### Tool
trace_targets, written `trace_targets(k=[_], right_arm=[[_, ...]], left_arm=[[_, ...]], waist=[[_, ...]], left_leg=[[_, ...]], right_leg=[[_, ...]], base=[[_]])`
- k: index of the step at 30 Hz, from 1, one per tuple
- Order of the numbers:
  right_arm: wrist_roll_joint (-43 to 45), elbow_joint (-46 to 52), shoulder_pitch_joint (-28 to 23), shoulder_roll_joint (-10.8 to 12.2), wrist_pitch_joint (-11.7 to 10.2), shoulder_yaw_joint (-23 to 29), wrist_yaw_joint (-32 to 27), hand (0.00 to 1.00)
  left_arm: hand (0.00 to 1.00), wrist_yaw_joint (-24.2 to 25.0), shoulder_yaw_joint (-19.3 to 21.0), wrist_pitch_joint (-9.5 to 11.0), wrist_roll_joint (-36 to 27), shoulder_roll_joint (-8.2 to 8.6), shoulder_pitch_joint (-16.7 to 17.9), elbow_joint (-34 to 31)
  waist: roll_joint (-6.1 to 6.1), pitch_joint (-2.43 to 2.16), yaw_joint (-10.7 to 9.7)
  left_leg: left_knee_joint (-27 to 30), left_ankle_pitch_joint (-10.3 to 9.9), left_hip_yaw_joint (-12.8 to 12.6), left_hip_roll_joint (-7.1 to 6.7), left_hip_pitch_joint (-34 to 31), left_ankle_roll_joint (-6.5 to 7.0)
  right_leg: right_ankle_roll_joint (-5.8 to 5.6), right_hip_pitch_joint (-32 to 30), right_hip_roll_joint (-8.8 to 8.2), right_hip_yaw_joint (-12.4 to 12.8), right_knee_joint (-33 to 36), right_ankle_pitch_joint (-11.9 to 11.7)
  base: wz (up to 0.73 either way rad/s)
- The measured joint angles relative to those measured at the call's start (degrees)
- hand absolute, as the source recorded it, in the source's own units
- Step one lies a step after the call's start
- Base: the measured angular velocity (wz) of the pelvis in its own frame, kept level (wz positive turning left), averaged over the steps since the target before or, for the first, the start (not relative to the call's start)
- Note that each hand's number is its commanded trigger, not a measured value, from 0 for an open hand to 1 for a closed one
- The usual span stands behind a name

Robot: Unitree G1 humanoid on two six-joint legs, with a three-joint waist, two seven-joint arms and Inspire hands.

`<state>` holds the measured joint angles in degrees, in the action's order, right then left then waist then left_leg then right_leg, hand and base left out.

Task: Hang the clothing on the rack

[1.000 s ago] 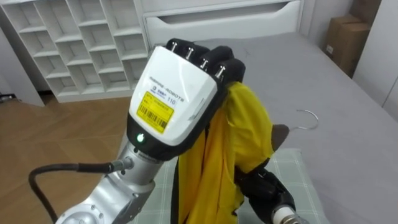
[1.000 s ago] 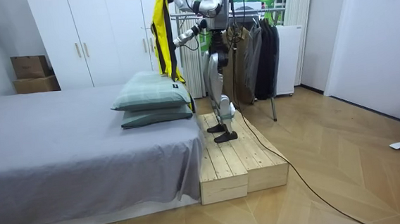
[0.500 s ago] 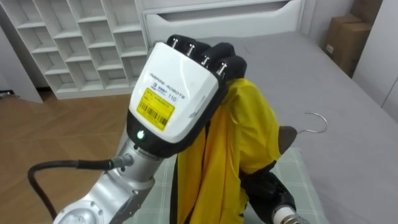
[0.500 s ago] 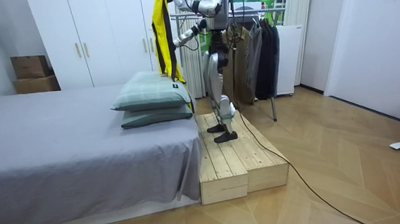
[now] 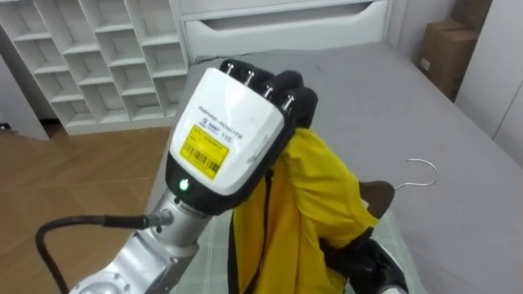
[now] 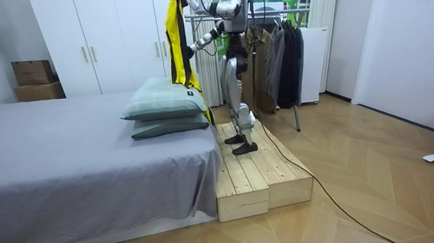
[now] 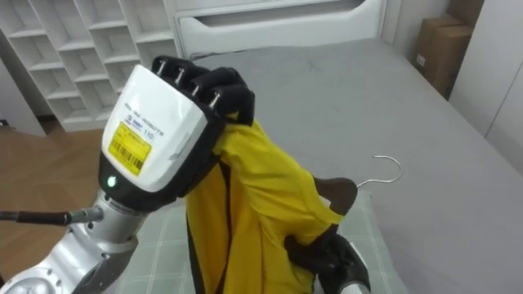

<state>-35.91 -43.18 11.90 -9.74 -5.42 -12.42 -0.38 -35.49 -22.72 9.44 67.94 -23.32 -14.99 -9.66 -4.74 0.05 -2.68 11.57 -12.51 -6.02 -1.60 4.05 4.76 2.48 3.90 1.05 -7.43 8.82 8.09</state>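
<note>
Setting: Grey bed (image 6: pixel 66 147) filled the room view's left, with a wooden platform (image 6: pixel 263 176) against its side; the robot stood on the platform, both arms lifted toward the bed.
Task's thing: one yellow garment (image 5: pixel 319 188) with dark trim hung from the left hand, held high above the pillows.
Left hand: the left hand (image 5: pixel 229 131) was raised close to the camera, its fingers curled tight round the garment's top fold.
Right hand: the right hand (image 7: pixel 327 255) sat lower, under the cloth; its fingers were partly covered, so apart or closed could not be told.
Hanger: one hanger (image 5: pixel 382 193), dark wood with a wire hook, poked out of the garment's right side just above the right hand.
In the way: the back of the left hand and the draped cloth hid most of the right hand and the pillows below.
Pillows: two pillows (image 6: pixel 162 98), stacked at the bed's near end.
Around: one white shelf unit (image 5: pixel 90 57) beyond the bed; a white wardrobe (image 6: pixel 96 38); one clothes rack (image 6: pixel 277 52) of dark garments behind the robot; two cardboard boxes (image 6: pixel 34 81), stacked.
</note>
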Motion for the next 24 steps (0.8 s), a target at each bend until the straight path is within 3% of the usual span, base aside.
trace_targets(k=[5, 10, 15, 19, 24], right_arm=[[15.3, 4.4, -4.1, -1.4, 0.0, 1.3, -4.2, 1.00], [25.8, 9.9, -6.5, -1.7, 0.0, 3.1, -9.4, 1.00], [39.5, 14.2, -6.5, -1.7, -0.1, 3.7, -12.5, 1.00], [43.2, 14.6, -6.5, -1.7, -0.1, 4.7, -12.9, 1.00], [43.1, 14.8, -6.5, -1.9, -0.1, 4.8, -13.4, 1.00]], left_arm=[[1.00, -0.8, 1.4, 1.7, -1.0, 0.09, 5.4, 3.1], [1.00, -2.1, 3.6, 2.7, -1.2, 0.72, 7.8, 6.6], [1.00, -2.7, 5.0, 2.6, -7.8, 2.45, 11.3, 7.0], [1.00, -2.5, 5.1, 2.6, -10.1, 2.99, 13.2, 8.4], [1.00, -1.1, 5.5, 1.8, -14.5, 5.02, 14.4, 11.2]], waist=[[1.01, -0.13, -0.3], [2.57, -0.04, -0.2], [3.19, -0.14, -0.1], [3.73, -0.13, 0.1], [4.06, -0.03, 0.1]], left_leg=[[-0.2, 0.0, -0.8, 0.19, 0.6, 0.00], [-0.2, 0.0, -1.1, 0.25, 0.6, 0.00], [-0.8, 0.0, -1.5, 0.19, 1.6, 0.03], [-0.9, 0.0, -1.5, 0.20, 1.5, 0.05], [-1.1, 0.0, -1.5, 0.20, 1.5, 0.05]], right_leg=[[0.00, -0.1, 0.15, 0.9, 0.4, 0.0], [0.00, -0.2, 0.19, 1.1, 0.8, 0.0], [-0.01, 0.3, 0.17, 1.3, 0.8, 0.0], [-0.01, 0.3, 0.21, 1.3, 0.7, 0.0], [-0.01, 0.2, 0.19, 1.2, 0.7, 0.0]], base=[[-0.09], [-0.04], [-0.03], [0.00], [0.00]])
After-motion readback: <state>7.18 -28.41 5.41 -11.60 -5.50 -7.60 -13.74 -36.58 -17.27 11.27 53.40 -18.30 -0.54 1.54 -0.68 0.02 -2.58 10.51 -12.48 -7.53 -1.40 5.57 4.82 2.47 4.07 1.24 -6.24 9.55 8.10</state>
